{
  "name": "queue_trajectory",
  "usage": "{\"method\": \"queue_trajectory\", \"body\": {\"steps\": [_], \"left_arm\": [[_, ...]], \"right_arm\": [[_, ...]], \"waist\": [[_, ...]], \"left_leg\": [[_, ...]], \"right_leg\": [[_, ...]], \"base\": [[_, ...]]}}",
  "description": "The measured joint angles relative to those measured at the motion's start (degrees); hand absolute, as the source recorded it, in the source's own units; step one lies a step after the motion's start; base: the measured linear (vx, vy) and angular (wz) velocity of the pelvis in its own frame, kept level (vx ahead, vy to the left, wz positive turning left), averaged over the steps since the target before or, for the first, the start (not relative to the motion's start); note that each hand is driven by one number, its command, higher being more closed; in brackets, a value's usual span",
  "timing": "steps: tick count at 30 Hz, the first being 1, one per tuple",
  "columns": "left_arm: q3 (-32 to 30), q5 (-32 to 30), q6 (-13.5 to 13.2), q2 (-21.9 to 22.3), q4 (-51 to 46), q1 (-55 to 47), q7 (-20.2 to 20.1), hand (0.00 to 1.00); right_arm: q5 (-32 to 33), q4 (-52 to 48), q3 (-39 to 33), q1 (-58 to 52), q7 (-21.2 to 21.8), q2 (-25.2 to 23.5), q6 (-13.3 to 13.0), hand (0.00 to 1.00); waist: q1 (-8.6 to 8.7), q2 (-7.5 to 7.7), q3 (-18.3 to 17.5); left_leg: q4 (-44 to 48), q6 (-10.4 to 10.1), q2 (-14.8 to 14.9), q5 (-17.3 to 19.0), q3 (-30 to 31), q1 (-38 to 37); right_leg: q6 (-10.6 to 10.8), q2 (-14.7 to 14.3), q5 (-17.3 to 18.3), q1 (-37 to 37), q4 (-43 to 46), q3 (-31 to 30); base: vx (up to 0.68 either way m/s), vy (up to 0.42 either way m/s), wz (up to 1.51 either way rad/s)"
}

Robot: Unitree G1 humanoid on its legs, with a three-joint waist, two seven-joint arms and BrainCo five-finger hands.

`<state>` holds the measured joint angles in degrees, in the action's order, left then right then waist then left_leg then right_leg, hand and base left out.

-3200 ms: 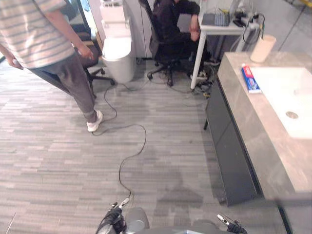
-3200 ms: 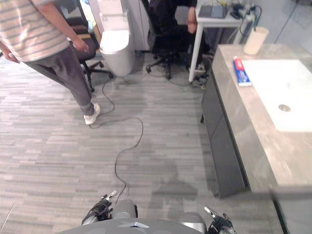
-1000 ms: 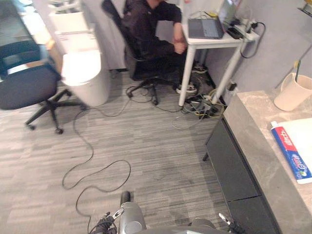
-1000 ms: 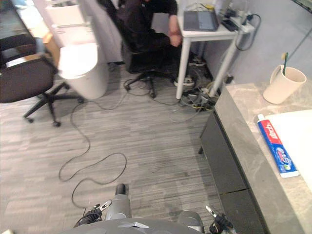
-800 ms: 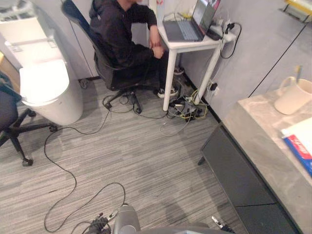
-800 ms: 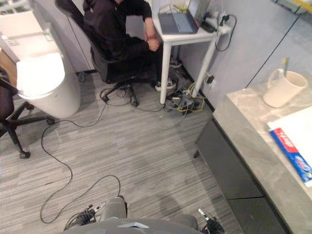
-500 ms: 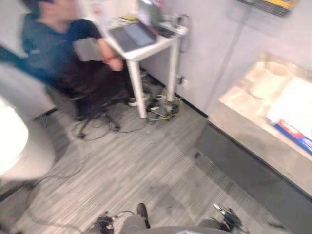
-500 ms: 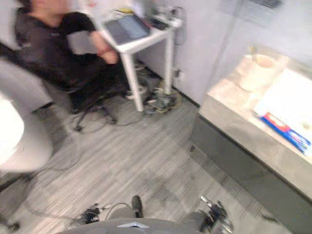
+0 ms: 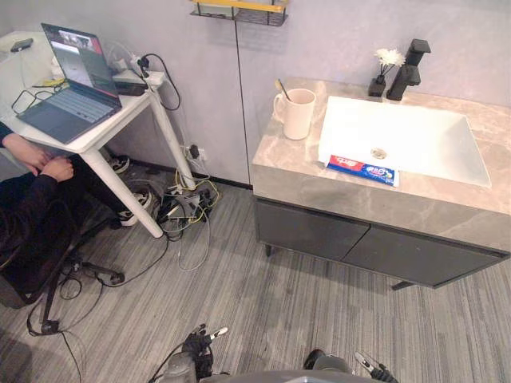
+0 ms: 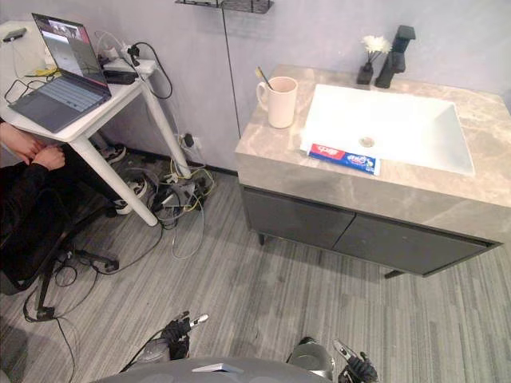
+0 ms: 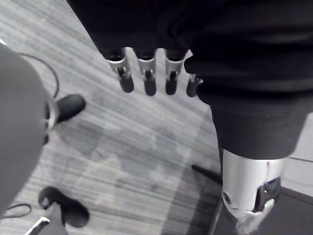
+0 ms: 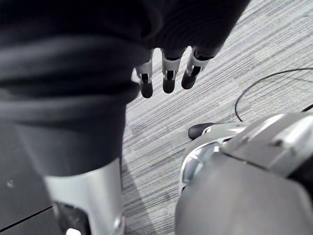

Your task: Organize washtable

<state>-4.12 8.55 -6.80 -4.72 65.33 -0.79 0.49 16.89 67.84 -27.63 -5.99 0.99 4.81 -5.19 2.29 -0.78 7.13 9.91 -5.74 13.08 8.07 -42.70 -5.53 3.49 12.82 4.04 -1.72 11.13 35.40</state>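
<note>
Both left hand (image 11: 148, 78) and right hand (image 12: 167, 77) hang well apart from toothpaste (image 9: 363, 170).

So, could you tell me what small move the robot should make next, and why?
Probably a step forward toward the washtable. The left hand and right hand hang low over the floor, fingers relaxed and empty, while the toothpaste tube lies on the front rim of the basin, right of the cup, seemingly out of reach.

cup (image 9: 299, 114) is hiding most of the stick (image 9: 280, 86) standing in it | picture edge is cutting off the sitting person (image 9: 32, 207) | top edge is cutting the shelf (image 9: 239, 9) | dark cover (image 11: 234, 58) is hiding where the fingers of my left hand (image 11: 149, 78) are starting
</note>
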Motion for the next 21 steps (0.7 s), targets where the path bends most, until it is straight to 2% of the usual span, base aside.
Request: {"method": "queue_trajectory", "body": {"steps": [1, 2, 3, 4, 5, 6, 7, 8, 9, 10, 11, 12, 13, 14, 15, 16, 18, 20, 21], "left_arm": [[-0.6, 0.01, 0.05, 0.05, 0.2, -0.23, -0.11, 0.0], [-0.87, 0.0, 0.1, -0.01, 0.44, -0.73, -0.19, 0.0], [-3.07, 0.29, 0.19, 0.04, -0.27, -1.05, -0.62, 0.0], [-4.24, 0.31, 0.07, 0.06, -0.48, -1.13, -0.69, 0.0], [-5.64, 0.47, -0.17, -0.01, -0.56, -1.17, -0.78, 0.0], [-6.01, 0.81, -0.27, 0.18, -0.61, -1.18, -1.04, 0.0], [-6.13, 1.12, -0.23, 0.33, -0.58, -1.2, -1.18, 0.0], [-6.72, 1.13, -0.19, 0.39, -0.45, -1.73, -1.23, 0.0], [-6.98, 1.09, -0.02, -0.21, -0.01, -2.08, -1.19, 0.0], [-7.14, 0.95, 0.09, -0.33, 0.4, -2.34, -1.13, 0.0], [-8.38, 0.6, 0.46, 0.26, 0.51, -3.44, -1.13, 0.0], [-9.77, -0.11, 0.51, 0.95, 0.7, -4.41, -1.09, 0.0], [-11.64, -0.07, 0.46, 1.7, 1.43, -5.75, -1.11, 0.0], [-11.71, -0.06, 0.46, 1.45, 1.78, -5.84, -1.11, 0.0], [-11.59, -0.12, 0.58, 0.4, 2.14, -5.61, -1.14, 0.0], [-11.5, -0.23, 0.61, 0.09, 2.15, -5.69, -1.15, 0.0], [-11.3, -0.35, 0.54, -0.1, 1.97, -5.37, -1.12, 0.0], [-9.52, -0.4, 0.52, -0.59, 1.84, -5.25, -0.94, 0.0], [-7.33, -0.4, 0.52, -1.09, 1.66, -4.74, -0.8, 0.0]], "right_arm": [[-0.05, 0.5, 0.41, -0.55, 0.04, 0.48, 0.56, 0.0], [-0.07, 0.96, 0.85, -0.33, 0.04, 0.74, 0.62, 0.0], [-0.08, 2.43, 2.09, 0.35, 0.03, 1.25, 0.83, 0.0], [-0.1, 2.49, 2.9, 0.3, 0.06, 1.52, 0.86, 0.0], [-0.09, 2.07, 3.75, 0.83, 0.07, 1.75, 0.8, 0.0], [-0.1, 2.03, 3.87, 1.54, 0.08, 2.34, 0.67, 0.0], [-0.09, 2.06, 4.0, 2.11, 0.08, 2.89, 0.65, 0.0], [-0.09, 2.03, 4.52, 2.7, 0.14, 3.5, 0.45, 0.0], [-0.1, 1.68, 5.02, 3.55, 0.22, 3.29, 0.16, 0.0], [-0.12, 1.37, 5.02, 3.72, 0.26, 3.05, -0.08, 0.0], [-0.13, 0.12, 4.94, 3.13, 0.23, 2.49, -0.64, 0.0], [-0.15, -0.98, 5.11, 2.08, 0.2, 2.47, -1.01, 0.0], [-0.18, -0.64, 5.58, 1.67, 0.23, 2.03, -1.06, 0.0], [-0.19, -0.35, 6.22, 1.49, 0.23, 1.86, -0.96, 0.0], [-0.35, -0.28, 6.9, 1.21, 0.23, 1.47, -0.8, 0.0], [-0.61, -0.27, 7.02, 0.97, 0.21, 1.06, -0.79, 0.0], [-0.64, -0.18, 7.44, 1.09, 0.29, 1.0, -0.71, 0.0], [-0.73, -0.13, 7.51, 1.71, 0.57, 0.93, -0.71, 0.0], [-0.75, -0.19, 7.67, 2.23, 0.83, 0.96, -0.71, 0.0]], "waist": [[-0.22, -1.26, 0.47], [-0.84, -1.9, 0.81], [-1.5, -1.97, 1.42], [-1.93, -2.07, 1.59], [-2.66, -1.75, 2.31], [-2.98, -2.23, 2.54], [-3.0, -2.41, 2.73], [-3.18, -2.72, 2.83], [-3.29, -2.79, 2.85], [-3.33, -2.85, 2.89], [-3.6, -3.12, 2.81], [-4.75, -3.69, 2.37], [-5.65, -3.61, 1.95], [-5.5, -2.57, 1.69], [-4.78, -1.21, 1.58], [-4.36, -0.67, 1.3], [-4.96, 0.44, 0.45], [-5.37, 0.81, -0.25], [-5.39, 0.96, -0.2]], "left_leg": [[7.25, -0.79, 3.95, 2.65, -0.16, 1.39], [11.77, -0.48, 5.93, 3.21, 0.47, 2.14], [23.55, 1.94, 10.43, 1.71, 4.15, 6.11], [28.23, 4.28, 11.41, 0.12, 8.05, 8.46], [34.59, 3.11, 10.45, -1.53, 18.55, 13.28], [34.19, -0.11, 5.56, 1.62, 26.43, 15.4], [32.03, -0.64, 2.67, 2.93, 29.43, 15.98], [24.82, -0.65, -1.38, 3.35, 32.68, 16.3], [14.99, 0.25, -2.55, 2.39, 32.61, 16.28], [10.08, 0.63, -2.65, 1.39, 32.57, 16.3], [2.79, 0.88, -2.33, -1.12, 32.6, 16.29], [3.53, -0.28, -2.05, -2.89, 32.85, 16.23], [4.16, -0.44, -3.44, -3.38, 34.16, 16.31], [4.19, -0.32, -4.56, -3.32, 35.08, 16.27], [4.06, 0.48, -6.29, -2.91, 35.39, 16.11], [3.65, 0.66, -7.8, -2.95, 35.09, 15.77], [2.97, 1.91, -9.91, -2.38, 33.63, 14.57], [2.24, 3.6, -12.14, -1.31, 32.79, 13.31], [1.35, 4.62, -13.33, -0.62, 32.47, 11.9]], "right_leg": [[0.05, -2.26, 0.09, 0.82, -1.56, -1.7], [0.0, -3.11, 0.13, 1.48, -2.36, -1.99], [-0.36, -4.37, 0.28, 2.02, -2.84, -3.41], [-0.65, -4.9, 0.43, 2.43, -3.1, -4.41], [-1.09, -5.6, 0.38, 4.2, -4.4, -6.11], [-1.29, -5.25, 0.43, 5.16, -4.94, -8.21], [-1.3, -4.92, 0.43, 5.51, -5.12, -9.13], [-1.26, -4.58, 0.41, 6.0, -5.78, -10.63], [-1.16, -4.58, 0.37, 6.16, -6.42, -11.23], [-0.96, -4.69, 0.27, 6.17, -6.77, -11.33], [-0.04, -5.45, -0.29, 6.11, -7.37, -12.77], [0.67, -6.36, -0.5, 6.5, -8.5, -14.73], [2.07, -6.68, -1.13, 7.97, -10.43, -17.07], [2.26, -6.09, -1.22, 7.95, -10.8, -17.9], [3.01, -4.23, -0.87, 7.7, -10.67, -18.5], [3.88, -3.09, -0.3, 7.66, -10.53, -18.93], [5.21, -0.79, 0.6, 7.14, -9.95, -20.14], [6.15, 1.67, 1.71, 6.82, -7.73, -21.1], [6.42, 3.2, 2.88, 5.86, -3.87, -22.07]], "base": [[0.06, -0.06, -0.18], [0.03, -0.104, -0.34], [0.01, -0.124, -0.36], [0.03, -0.159, -0.44], [0.1, -0.06, -0.4], [0.09, -0.013, -0.39], [0.08, 0.07, -0.53], [0.08, 0.1, -0.68], [0.1, 0.114, -0.73], [0.13, 0.12, -0.74], [0.18, 0.134, -0.76], [0.26, 0.209, -0.9], [0.26, 0.203, -0.66], [0.28, 0.2, -0.28], [0.3, 0.16, 0.11], [0.34, 0.152, 0.15], [0.36, 0.179, -0.13], [0.34, 0.167, -0.23], [0.28, 0.109, -0.09]]}}
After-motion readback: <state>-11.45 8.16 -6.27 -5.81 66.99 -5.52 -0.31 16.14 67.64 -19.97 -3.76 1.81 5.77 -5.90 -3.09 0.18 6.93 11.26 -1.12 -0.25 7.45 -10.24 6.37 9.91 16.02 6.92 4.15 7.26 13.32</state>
